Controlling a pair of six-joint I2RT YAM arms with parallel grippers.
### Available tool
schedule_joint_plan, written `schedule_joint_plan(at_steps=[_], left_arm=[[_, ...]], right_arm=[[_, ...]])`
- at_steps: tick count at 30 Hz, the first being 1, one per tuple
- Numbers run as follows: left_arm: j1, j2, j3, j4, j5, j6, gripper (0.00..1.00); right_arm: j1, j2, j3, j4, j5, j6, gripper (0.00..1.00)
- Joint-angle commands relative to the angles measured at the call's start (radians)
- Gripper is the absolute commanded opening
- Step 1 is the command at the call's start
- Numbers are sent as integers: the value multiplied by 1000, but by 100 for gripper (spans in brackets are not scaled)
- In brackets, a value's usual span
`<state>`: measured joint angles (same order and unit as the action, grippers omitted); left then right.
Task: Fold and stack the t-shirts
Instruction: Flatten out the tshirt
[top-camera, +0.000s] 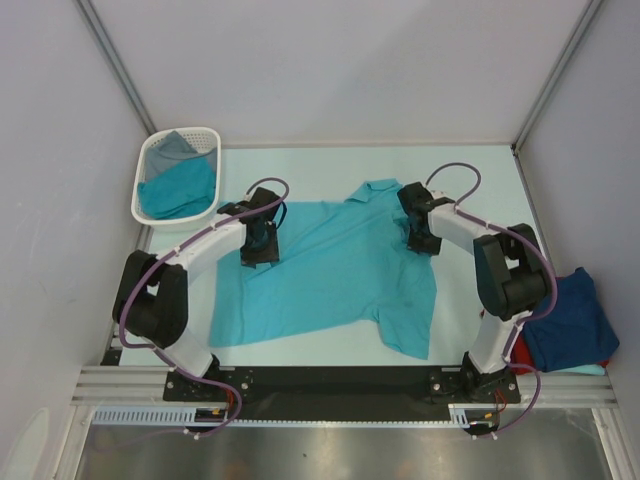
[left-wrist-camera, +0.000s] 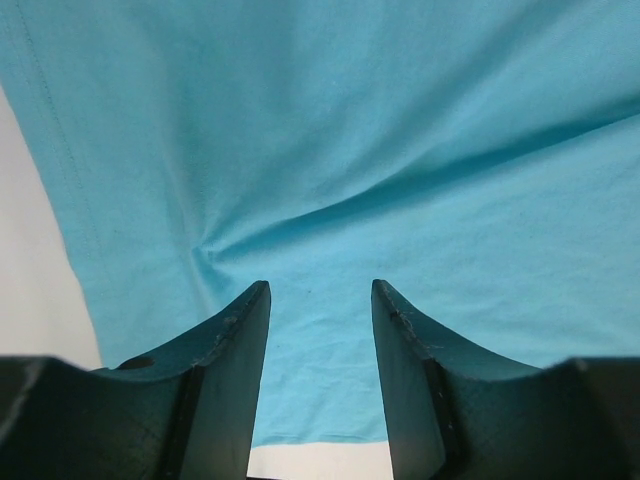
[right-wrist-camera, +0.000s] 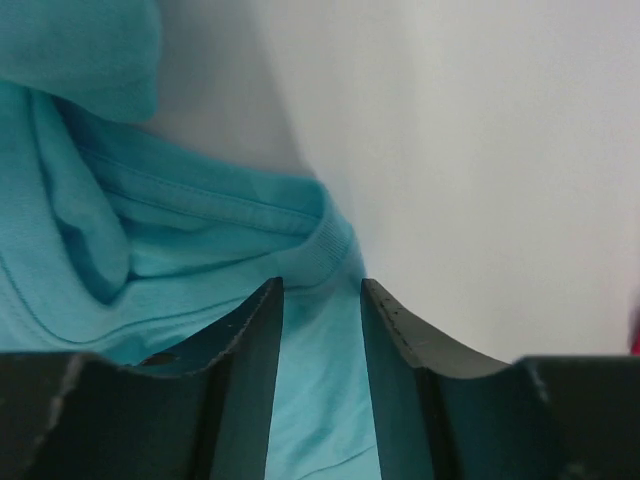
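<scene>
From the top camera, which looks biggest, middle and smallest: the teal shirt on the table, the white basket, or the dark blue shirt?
1. Teal shirt, clearly biggest.
2. White basket and dark blue shirt look about alike; the right arm hides part of that shirt, so I can't rank them.

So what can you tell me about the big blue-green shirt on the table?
The teal shirt is soft cloth. It is spread out but wrinkly in the middle of the table, with its collar pointing away from the arms. Stitched hems show. The left gripper and right gripper sit over its two sides, fingers apart.
</scene>
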<state>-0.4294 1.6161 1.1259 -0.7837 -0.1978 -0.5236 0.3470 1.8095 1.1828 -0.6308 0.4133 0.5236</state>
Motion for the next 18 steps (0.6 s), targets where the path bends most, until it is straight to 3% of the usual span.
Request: schedule_joint_plan(at_steps=[1,12,18], left_arm=[[-8,-10,26,-6,8,-9,50],[-8,-13,12,4,17,-13,50],[-9,-5,23,8,21,-7,50]], right_arm=[[14,27,66,25,-5,10,38],[-5,10,49,-26,27,38,1],[-29,-36,0,-64,65,62,0]])
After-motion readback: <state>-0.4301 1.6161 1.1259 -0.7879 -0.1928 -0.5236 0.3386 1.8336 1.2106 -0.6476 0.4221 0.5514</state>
